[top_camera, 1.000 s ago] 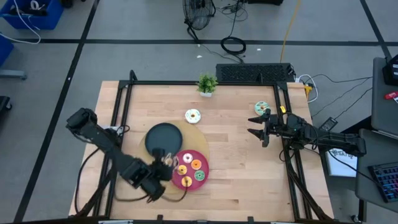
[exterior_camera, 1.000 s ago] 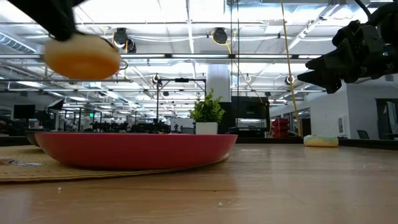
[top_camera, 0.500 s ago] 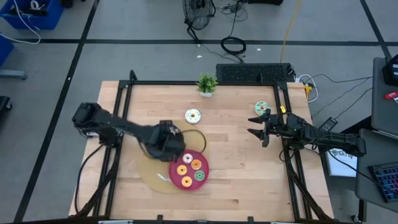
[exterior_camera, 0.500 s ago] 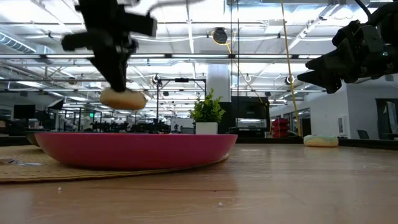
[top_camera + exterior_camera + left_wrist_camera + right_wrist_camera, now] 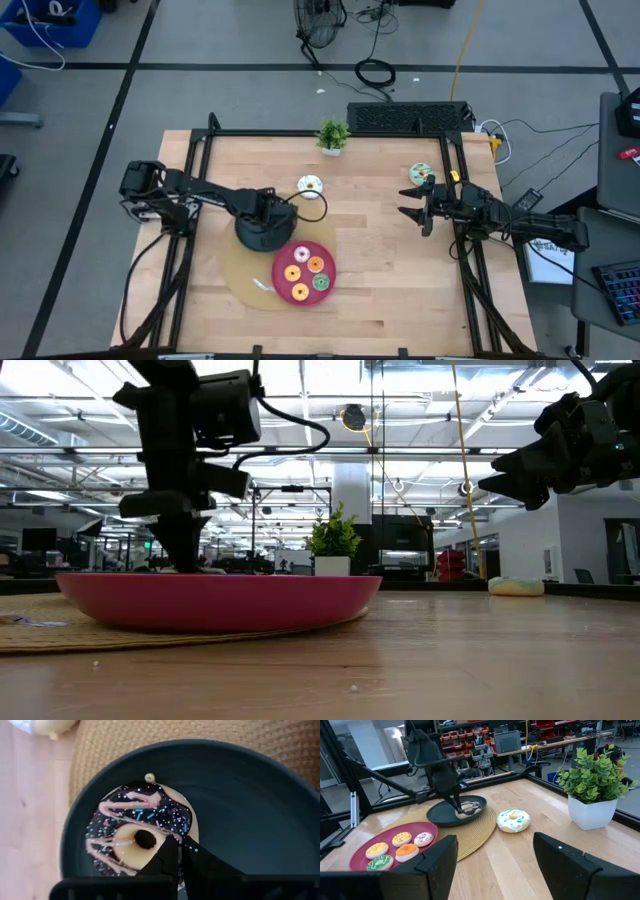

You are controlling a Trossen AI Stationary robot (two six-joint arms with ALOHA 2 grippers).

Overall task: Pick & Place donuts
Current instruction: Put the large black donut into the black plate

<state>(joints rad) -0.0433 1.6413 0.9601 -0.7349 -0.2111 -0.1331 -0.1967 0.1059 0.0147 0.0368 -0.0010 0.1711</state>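
Observation:
A chocolate donut (image 5: pixel 137 832) with pink drizzle and sprinkles lies flat in the dark plate (image 5: pixel 250 235). My left gripper (image 5: pixel 272 212) stands over it, fingers pointing down, shut on the donut. Several more donuts (image 5: pixel 305 272) sit on the pink plate (image 5: pixel 282 290) beside it. A white donut (image 5: pixel 311 185) lies on the table past the dark plate, and a mint one (image 5: pixel 421 173) lies near the far right. My right gripper (image 5: pixel 405 200) hovers open near the mint donut, touching nothing. My left gripper holds the chocolate donut by one side of its ring (image 5: pixel 161 840), beside the hole, pinched between the two fingers (image 5: pixel 167 862). It comes from above, pointing down (image 5: pixel 456 806). The donut rests flat on the dark plate's bottom; the fingers hide the exact spot.
Both plates sit on a round woven mat (image 5: pixel 240 278). A small potted plant (image 5: pixel 333 135) stands at the far edge. Bare wood lies between the plates and the right gripper and along the near edge. Black frame rails (image 5: pixel 190 230) run down both table sides.
My left gripper has carried the chocolate donut from the near side of the pink plate toward the far edge and down. The donut, held high a second ago, now lies in the dark plate. My right arm has kept still.

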